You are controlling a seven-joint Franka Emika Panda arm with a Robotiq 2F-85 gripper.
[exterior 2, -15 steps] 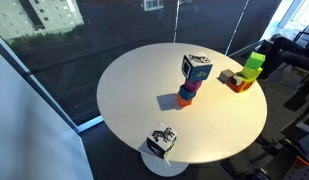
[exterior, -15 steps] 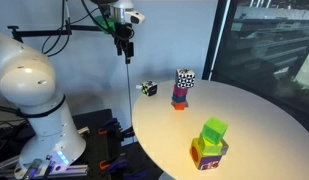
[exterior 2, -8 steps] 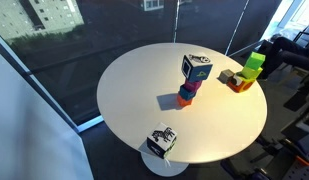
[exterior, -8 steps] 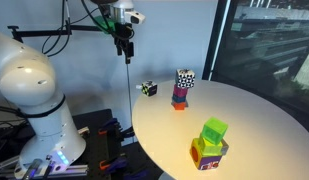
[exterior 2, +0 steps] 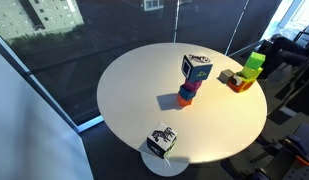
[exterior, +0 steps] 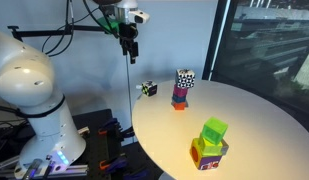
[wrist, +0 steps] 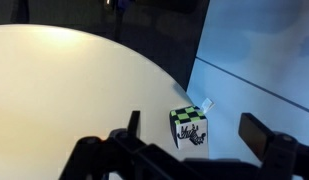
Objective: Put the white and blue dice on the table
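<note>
The white and blue dice (exterior: pixel 184 77) sits on top of a small stack, over a magenta block (exterior: pixel 180 93) and an orange block (exterior: pixel 179 103), on the round white table (exterior: pixel 244 115). The dice (exterior 2: pixel 197 68) shows in both exterior views. My gripper (exterior: pixel 126 42) hangs high above the table's edge, well apart from the stack, open and empty. In the wrist view the gripper (wrist: pixel 197 128) is open, with the small black-and-yellow-green cube (wrist: pixel 190 128) far below between the fingers.
The black-and-yellow-green cube (exterior: pixel 148 88) lies at the table's rim (exterior 2: pixel 161 140). A lime-green cube (exterior: pixel 214 130) tops a second block stack (exterior: pixel 207 153) near another edge. Dark glass walls stand around the table.
My gripper has shifted very slightly sideways high above the table edge. Nothing on the table has moved.
</note>
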